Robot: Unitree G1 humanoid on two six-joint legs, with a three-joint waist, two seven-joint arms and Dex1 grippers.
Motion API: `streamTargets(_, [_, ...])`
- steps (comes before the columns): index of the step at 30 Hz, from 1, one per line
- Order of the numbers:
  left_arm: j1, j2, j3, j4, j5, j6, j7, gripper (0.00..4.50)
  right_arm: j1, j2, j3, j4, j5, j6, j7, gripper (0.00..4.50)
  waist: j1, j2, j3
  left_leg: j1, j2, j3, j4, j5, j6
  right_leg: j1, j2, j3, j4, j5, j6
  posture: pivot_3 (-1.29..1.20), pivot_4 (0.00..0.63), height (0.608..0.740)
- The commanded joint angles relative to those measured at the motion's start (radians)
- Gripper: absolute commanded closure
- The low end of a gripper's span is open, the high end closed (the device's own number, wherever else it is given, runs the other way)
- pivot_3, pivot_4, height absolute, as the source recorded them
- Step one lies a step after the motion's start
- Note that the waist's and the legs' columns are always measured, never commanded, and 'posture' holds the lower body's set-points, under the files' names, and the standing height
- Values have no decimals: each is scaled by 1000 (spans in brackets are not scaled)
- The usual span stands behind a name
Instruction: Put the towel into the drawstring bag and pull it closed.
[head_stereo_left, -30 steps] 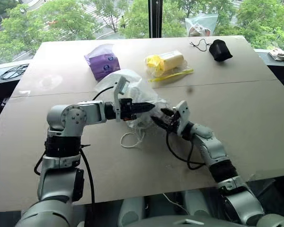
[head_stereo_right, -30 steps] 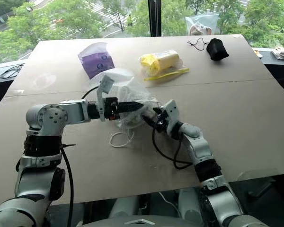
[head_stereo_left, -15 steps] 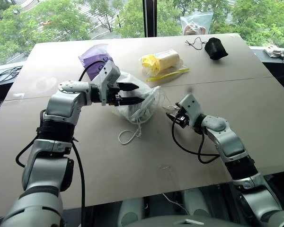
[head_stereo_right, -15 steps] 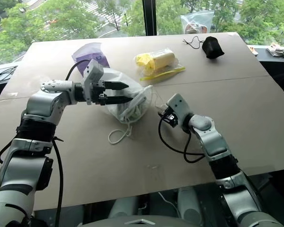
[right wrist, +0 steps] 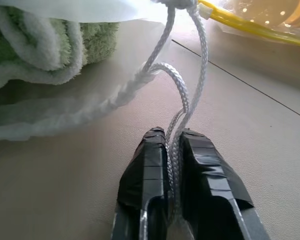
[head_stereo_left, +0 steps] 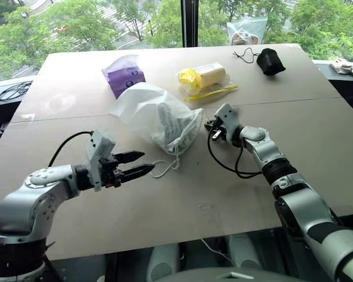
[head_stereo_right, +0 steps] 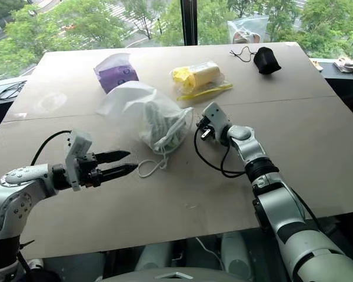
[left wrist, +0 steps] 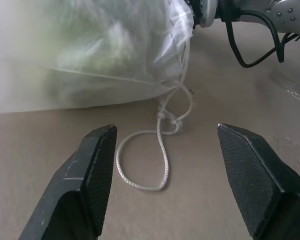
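Mid-surface (head_stereo_left: 294, 141), the drawstring bag (head_stereo_left: 156, 114) lies on its side with the towel (right wrist: 35, 47) inside, green terry showing at the mouth. Your right claw (right wrist: 173, 150) is clamped on the white cord (right wrist: 182, 95) just beside the bag's mouth. Your left claw (head_stereo_left: 135, 164) hangs released, jaws wide, near the other cord loop (left wrist: 145, 165) on the surface, not touching it. Purple tissue pack (head_stereo_left: 125, 76) sits behind the bag.
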Motion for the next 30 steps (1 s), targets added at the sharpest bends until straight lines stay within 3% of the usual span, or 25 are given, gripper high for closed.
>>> streamTargets(1, [-16,-86,-164,23,147,-140,99,1222,64,-52,-32,-136,20,6,39,4481,9,2,-1,0,0,-1,0,0,0,0,0,-1,0,0,0,0,150,740])
streamTargets(6, [-124,-240,-356,309,365,-341,218,1222,190,-103,-68,-486,66,150,24,4481,21,9,-4,-1,0,-1,0,0,0,0,0,-1,0,0,-1,0,150,740])
streamTargets(7, [-132,-252,-383,350,393,-385,209,1762,211,-109,-70,-544,68,177,17,4500,21,10,-5,0,-1,1,0,0,0,0,1,-1,0,0,0,0,150,740])
streamTargets(9, [-132,-269,-421,412,423,-461,178,2435,244,-114,-80,-642,78,229,-4,4500,16,14,-9,1,0,1,0,-2,4,0,1,0,0,0,0,0,150,740])
streamTargets(12, [-120,-281,-411,471,463,-559,201,3758,272,-131,-101,-735,76,268,-41,4500,13,20,-15,1,0,1,0,-3,5,1,1,0,0,0,1,0,150,740])
streamTargets(13, [-116,-282,-397,481,471,-588,210,4395,278,-137,-109,-759,74,277,-55,4500,13,20,-15,1,0,1,0,-3,5,1,1,-1,0,-1,1,0,150,740])
streamTargets(19, [-120,-273,-228,423,416,-786,260,4454,269,-175,-141,-841,68,284,-94,4500,1,20,-15,1,1,1,0,-3,6,-1,1,0,0,0,1,0,150,740])
streamTargets(23, [-202,-194,-68,364,434,-922,328,4454,180,-219,-195,-918,97,279,-98,4500,0,19,-11,-3,3,1,0,-3,6,-5,4,0,1,0,1,0,150,740])
streamTargets(26, [-366,-80,28,442,477,-989,390,4454,54,-305,-216,-950,83,248,-67,4500,5,18,-7,-3,3,1,0,-3,6,-5,4,-1,2,0,0,0,150,740])
streamTargets(30, [-670,33,47,618,482,-996,400,4454,-137,-440,-211,-917,50,203,0,4500,15,13,1,-8,0,0,2,-3,6,-6,3,-3,-1,2,4,0,150,740])
